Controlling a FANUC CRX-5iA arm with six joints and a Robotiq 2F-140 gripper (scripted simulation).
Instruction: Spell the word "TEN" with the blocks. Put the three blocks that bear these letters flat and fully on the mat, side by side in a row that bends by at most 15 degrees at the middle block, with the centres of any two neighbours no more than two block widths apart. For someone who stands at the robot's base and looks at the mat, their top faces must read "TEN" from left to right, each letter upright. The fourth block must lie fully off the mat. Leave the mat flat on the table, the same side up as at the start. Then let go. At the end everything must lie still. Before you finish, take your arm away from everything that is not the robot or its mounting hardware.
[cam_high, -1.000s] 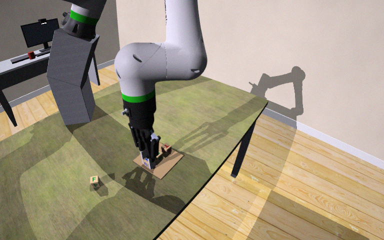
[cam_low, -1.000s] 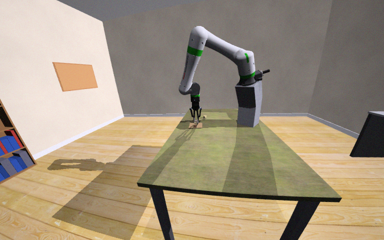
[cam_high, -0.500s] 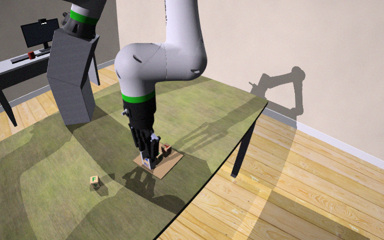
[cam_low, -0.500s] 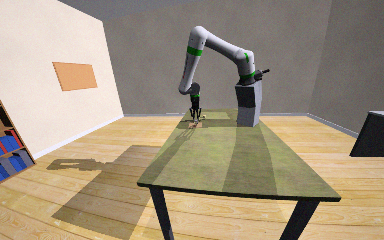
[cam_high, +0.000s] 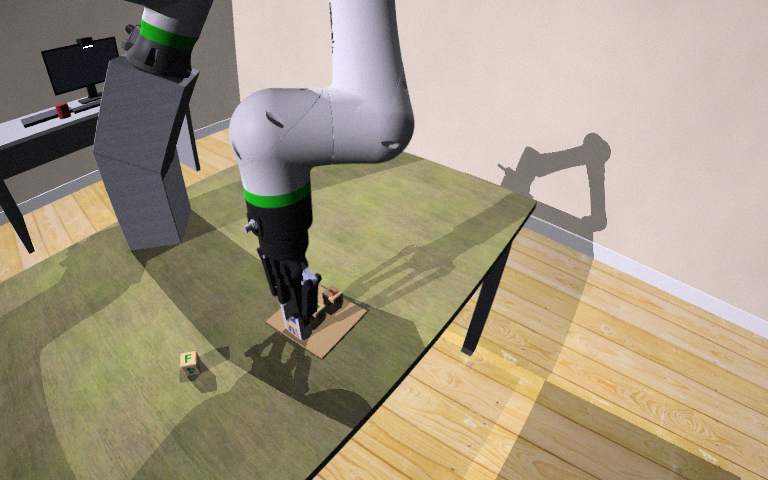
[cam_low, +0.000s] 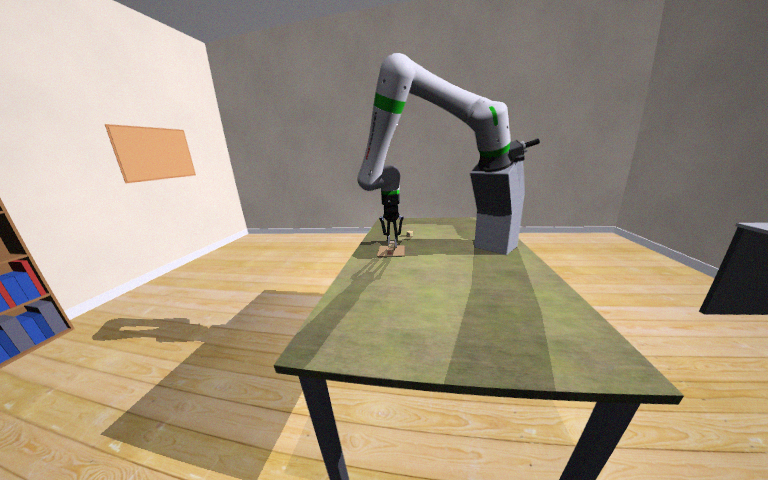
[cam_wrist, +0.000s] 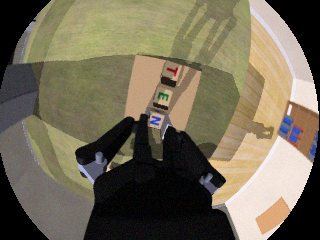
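Going left to right across the top view, we first see the dark monitor (cam_high: 80, 66) and a red mug (cam_high: 62, 110) on the desk (cam_high: 33, 131). Next comes the grey pedestal (cam_high: 135, 169) (cam_low: 497, 226) carrying the arm. The F block (cam_high: 189, 362) (cam_low: 409, 233) lies on the green surface (cam_high: 113, 413) (cam_low: 509, 339) (cam_wrist: 85, 45), well off the mat (cam_high: 339, 333) (cam_low: 400, 251) (cam_wrist: 189, 107).

Over the mat, our end effector (cam_high: 296, 332) (cam_low: 391, 244) (cam_wrist: 155, 115) points down, its fingers drawn narrow around the N block (cam_high: 292, 327) (cam_wrist: 155, 120), which we take to be held. We cannot tell whether that block bears on the mat. The E block (cam_high: 320, 310) (cam_wrist: 163, 96) sits next along, then the T block (cam_high: 333, 297) (cam_wrist: 171, 72), both on the mat. Seen from the base, we read T, E, N.

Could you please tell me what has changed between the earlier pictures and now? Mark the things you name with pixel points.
Nothing visibly changed: the gripper (cam_high: 299, 328) (cam_wrist: 155, 115) stands at the N block (cam_wrist: 155, 120), and the T block (cam_high: 333, 298) (cam_wrist: 171, 73), E block (cam_wrist: 162, 97), F block (cam_high: 189, 362) (cam_low: 409, 233) and mat (cam_high: 328, 343) (cam_low: 399, 252) (cam_wrist: 137, 75) stayed put.
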